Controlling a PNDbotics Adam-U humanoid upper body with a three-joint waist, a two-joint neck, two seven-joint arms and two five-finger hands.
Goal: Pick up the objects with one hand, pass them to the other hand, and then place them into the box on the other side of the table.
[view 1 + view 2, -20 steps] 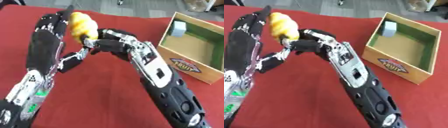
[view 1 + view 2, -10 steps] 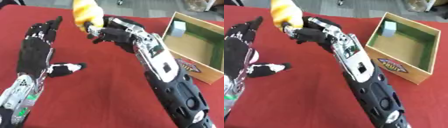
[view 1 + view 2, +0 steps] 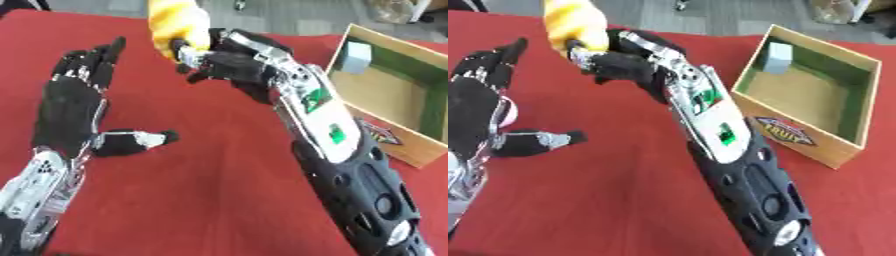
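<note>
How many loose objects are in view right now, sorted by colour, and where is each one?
Yellow: 1, the yellow object held in the right robot hand.
Pale blue-grey: 1, the small block inside the box.
Total: 2.
The left robot hand is open and holds nothing.

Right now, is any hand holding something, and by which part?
The right hand grips the yellow object by its lower end; the left hand holds nothing.
</note>
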